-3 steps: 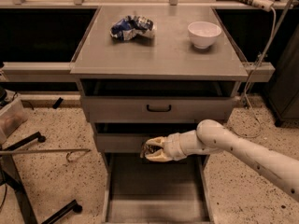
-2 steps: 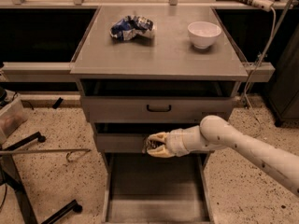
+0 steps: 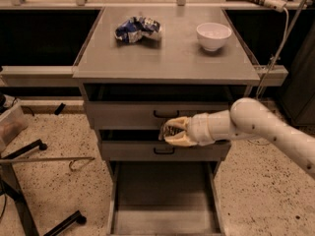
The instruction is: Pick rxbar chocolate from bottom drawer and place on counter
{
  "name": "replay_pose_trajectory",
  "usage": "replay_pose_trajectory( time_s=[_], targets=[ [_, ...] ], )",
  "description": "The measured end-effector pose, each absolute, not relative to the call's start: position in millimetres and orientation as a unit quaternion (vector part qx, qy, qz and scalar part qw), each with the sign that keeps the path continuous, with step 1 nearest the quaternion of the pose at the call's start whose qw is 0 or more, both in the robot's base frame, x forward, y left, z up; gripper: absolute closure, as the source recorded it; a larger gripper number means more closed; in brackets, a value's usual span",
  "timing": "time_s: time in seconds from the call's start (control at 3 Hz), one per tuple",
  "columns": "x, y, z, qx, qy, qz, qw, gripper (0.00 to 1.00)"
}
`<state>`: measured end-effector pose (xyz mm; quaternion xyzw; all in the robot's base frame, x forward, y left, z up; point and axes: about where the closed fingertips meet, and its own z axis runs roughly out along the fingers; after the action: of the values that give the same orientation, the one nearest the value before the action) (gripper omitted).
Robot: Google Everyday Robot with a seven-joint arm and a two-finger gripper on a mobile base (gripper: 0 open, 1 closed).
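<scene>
My gripper [image 3: 168,132] hangs in front of the two closed drawers, between their black handles, well above the open bottom drawer [image 3: 162,205]. Its cream fingers are closed on a small dark flat thing, the rxbar chocolate [image 3: 173,129], which is mostly hidden between them. The bottom drawer is pulled out at the foot of the cabinet and its floor is bare. The counter [image 3: 167,58] is the broad grey slab on top of the cabinet, above the gripper. My white arm [image 3: 256,124] reaches in from the right.
A crumpled blue-and-white foil bag [image 3: 138,29] lies at the counter's back left and a white bowl [image 3: 213,35] at its back right. A metal stand [image 3: 39,161] and a bin [image 3: 10,124] are on the speckled floor to the left.
My gripper has risen from just above the bottom drawer to the level of the upper drawers and shifted slightly right, still holding the dark bar.
</scene>
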<state>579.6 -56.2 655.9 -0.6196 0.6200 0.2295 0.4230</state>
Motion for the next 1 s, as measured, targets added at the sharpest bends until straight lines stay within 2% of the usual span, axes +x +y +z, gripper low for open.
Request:
replay_pose_trajectory(
  time_s=[0.67,1.0],
  targets=[
    [561,-43,806,-0.669,0.553,0.208,0.452,1.00],
    [561,-43,806,-0.669,0.553,0.208,0.452,1.00]
  ],
)
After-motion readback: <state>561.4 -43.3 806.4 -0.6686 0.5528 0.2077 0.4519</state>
